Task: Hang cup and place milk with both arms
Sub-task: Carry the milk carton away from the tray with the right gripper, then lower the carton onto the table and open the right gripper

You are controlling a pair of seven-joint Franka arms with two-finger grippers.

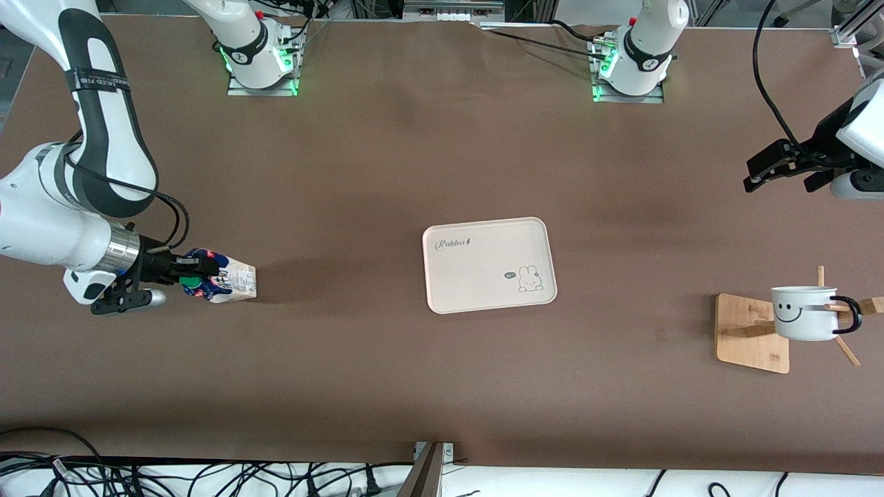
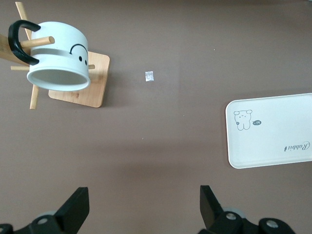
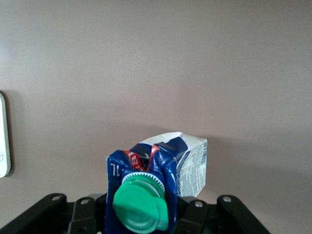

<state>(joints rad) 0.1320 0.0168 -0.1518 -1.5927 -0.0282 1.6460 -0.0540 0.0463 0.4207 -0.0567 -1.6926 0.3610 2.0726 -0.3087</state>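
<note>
The white smiley cup [image 1: 804, 314] hangs by its black handle on a peg of a wooden rack [image 1: 749, 331] at the left arm's end of the table. It also shows in the left wrist view [image 2: 58, 56]. My left gripper [image 1: 777, 172] is open and empty, up over bare table at that same end; its fingers [image 2: 75, 207] stand wide apart. My right gripper [image 1: 190, 270] is shut on the cap end of the blue milk carton [image 1: 224, 277] at the right arm's end. In the right wrist view the carton [image 3: 187, 161] and its green cap [image 3: 141, 204] fill the jaws.
A cream tray [image 1: 489, 264] with a rabbit print lies in the middle of the table, also seen in the left wrist view [image 2: 278, 131]. A small pale scrap [image 2: 149, 76] lies on the table between the rack and the tray.
</note>
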